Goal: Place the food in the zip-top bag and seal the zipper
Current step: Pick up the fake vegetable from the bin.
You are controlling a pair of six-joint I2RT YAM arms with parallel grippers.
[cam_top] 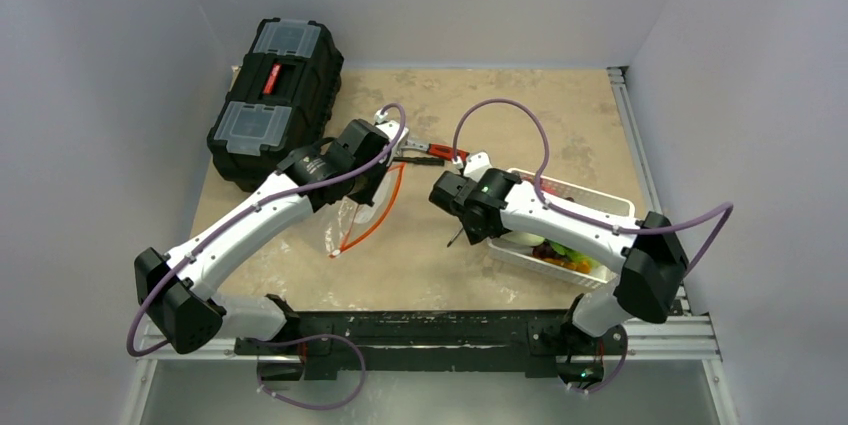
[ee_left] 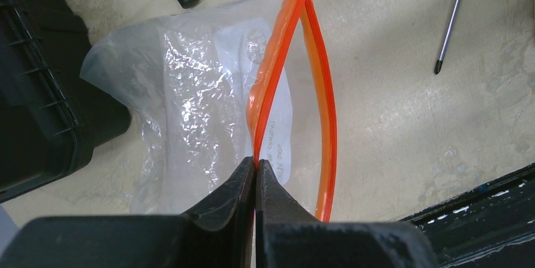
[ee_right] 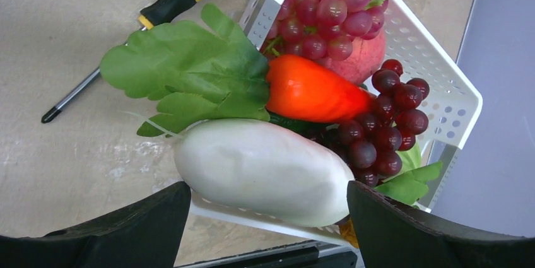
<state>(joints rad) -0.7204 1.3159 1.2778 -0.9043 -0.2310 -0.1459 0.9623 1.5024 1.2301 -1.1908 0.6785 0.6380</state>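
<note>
– Left of the white basket [ee_right: 441, 85], on the worktop [ee_left: 410, 123]: zip-top bag [ee_left: 183, 91], looks empty. Left end effector [ee_left: 255, 162] pinched tight on one lip of the zipper [ee_left: 265, 85], mouth gaping. Step?
– Loading, I'd say. Right end effector [ee_right: 268, 186] spread wide over the white radish [ee_right: 265, 170] in the basket. Next: descend, close, carry it left to the mouth.
– Hidden?
– Not the slider. Whatever's under the radish is covered. Finger contact unclear.
</note>
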